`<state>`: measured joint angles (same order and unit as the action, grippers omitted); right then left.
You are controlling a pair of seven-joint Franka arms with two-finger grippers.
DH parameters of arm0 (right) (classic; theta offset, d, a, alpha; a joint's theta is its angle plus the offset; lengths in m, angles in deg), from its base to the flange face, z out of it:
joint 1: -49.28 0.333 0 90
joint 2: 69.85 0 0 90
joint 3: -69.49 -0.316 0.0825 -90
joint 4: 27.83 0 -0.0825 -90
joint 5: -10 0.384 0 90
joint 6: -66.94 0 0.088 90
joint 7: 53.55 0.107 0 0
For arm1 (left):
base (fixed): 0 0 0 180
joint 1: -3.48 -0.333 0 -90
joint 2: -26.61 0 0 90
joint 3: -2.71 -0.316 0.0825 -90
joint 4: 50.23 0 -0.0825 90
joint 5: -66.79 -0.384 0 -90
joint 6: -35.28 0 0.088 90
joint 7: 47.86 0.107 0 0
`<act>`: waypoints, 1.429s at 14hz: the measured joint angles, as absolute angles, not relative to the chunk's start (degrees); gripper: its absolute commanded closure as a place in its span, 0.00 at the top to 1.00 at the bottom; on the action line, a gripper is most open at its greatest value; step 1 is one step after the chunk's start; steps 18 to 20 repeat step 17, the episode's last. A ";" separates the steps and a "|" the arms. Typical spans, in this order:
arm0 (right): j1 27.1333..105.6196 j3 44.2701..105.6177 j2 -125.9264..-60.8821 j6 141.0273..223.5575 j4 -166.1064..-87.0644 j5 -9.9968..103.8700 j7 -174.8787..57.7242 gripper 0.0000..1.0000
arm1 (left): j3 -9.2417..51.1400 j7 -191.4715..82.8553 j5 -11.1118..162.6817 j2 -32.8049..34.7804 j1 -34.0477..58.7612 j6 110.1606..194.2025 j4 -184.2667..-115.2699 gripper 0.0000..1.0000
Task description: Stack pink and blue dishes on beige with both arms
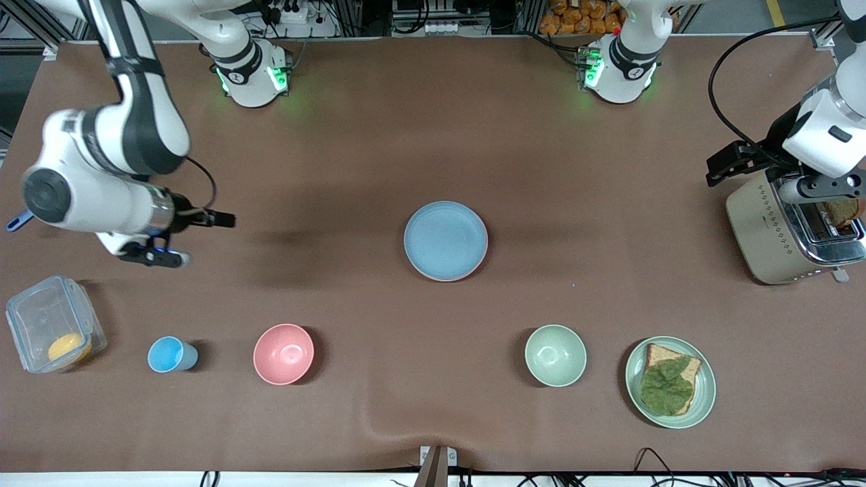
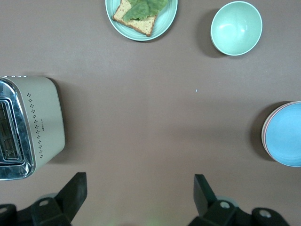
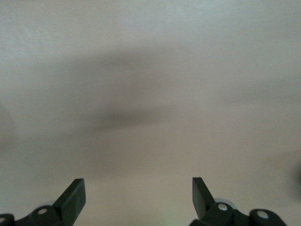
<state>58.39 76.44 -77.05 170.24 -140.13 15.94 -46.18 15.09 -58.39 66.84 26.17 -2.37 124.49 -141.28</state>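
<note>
A light blue plate (image 1: 445,238) lies on top of a stack at the table's middle. The pink plate's rim (image 1: 448,279) peeks out under it, and the stack also shows at the edge of the left wrist view (image 2: 287,134). The beige plate is hidden beneath them. My left gripper (image 1: 822,188) hangs open and empty over the toaster at the left arm's end, its fingers (image 2: 75,188) wide apart. My right gripper (image 1: 196,237) hovers open and empty over bare table at the right arm's end, its fingers (image 3: 75,193) spread above the cloth.
A toaster (image 1: 785,230) stands at the left arm's end. Along the edge nearest the front camera sit a mint plate with bread and leaf (image 1: 703,389), a green bowl (image 1: 555,355), a pink bowl (image 1: 283,354), a blue cup (image 1: 169,354) and a clear box (image 1: 54,331).
</note>
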 measured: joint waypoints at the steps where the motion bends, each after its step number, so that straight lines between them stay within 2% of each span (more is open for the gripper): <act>1: 57.22 76.43 -74.52 170.11 -141.40 15.09 -48.31 1.00 | 15.09 -58.39 66.84 26.20 -2.37 124.49 -141.17 1.00; 4: 53.14 76.38 -68.38 169.52 -142.00 14.35 -58.14 1.00 | 15.07 -58.39 66.84 26.21 -2.37 124.49 -140.91 1.00; 7: 49.99 76.40 -65.43 166.67 -136.02 14.22 -65.75 1.00 | 15.06 -58.39 66.84 26.22 -2.37 124.53 -140.18 1.00; 10: 49.76 75.76 -65.48 161.61 -126.01 12.13 -66.16 1.00 | 15.05 -58.39 66.84 26.20 -2.37 124.50 -139.96 1.00; 13: 50.59 74.85 -65.72 157.60 -119.96 11.67 -61.68 1.00 | 15.04 -58.36 66.84 26.18 -2.38 124.48 -139.97 1.00; 20: 52.87 74.46 -66.17 156.14 -118.14 11.33 -55.37 1.00 | 15.03 -58.35 66.84 26.18 -2.38 124.48 -139.81 1.00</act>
